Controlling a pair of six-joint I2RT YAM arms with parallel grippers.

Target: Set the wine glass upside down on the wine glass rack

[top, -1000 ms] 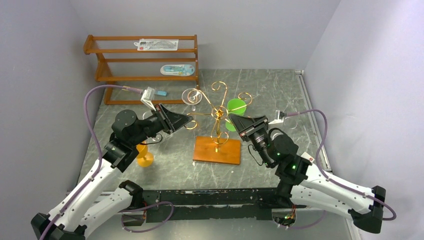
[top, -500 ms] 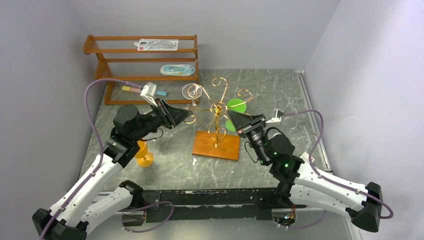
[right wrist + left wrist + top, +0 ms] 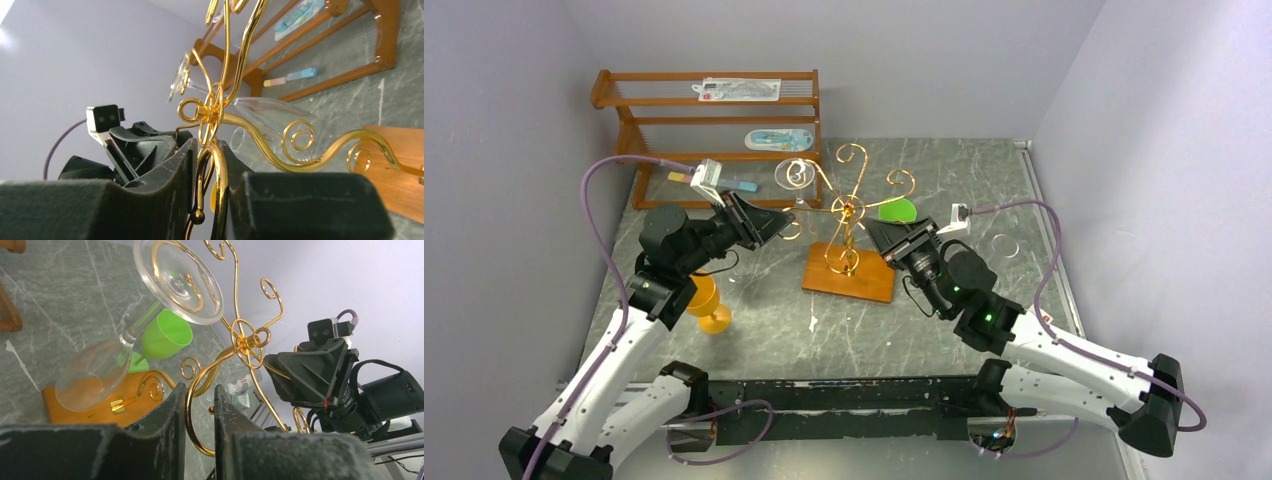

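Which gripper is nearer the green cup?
Right. The green cup lies just beyond the right gripper; the left gripper is across the gold rack.

Bright, even light from above; faint soft shadows on the surface [image 3: 944, 170] near the rack [image 3: 864, 282]. Gold wire glints. Left claw [image 3: 199, 395] and right claw [image 3: 206, 150] blur close to the lens.

Robot lab cell — bare grey walls [image 3: 844, 60] round tabletop [image 3: 764, 330] w/ 2 bolted arms [image 3: 614, 370].
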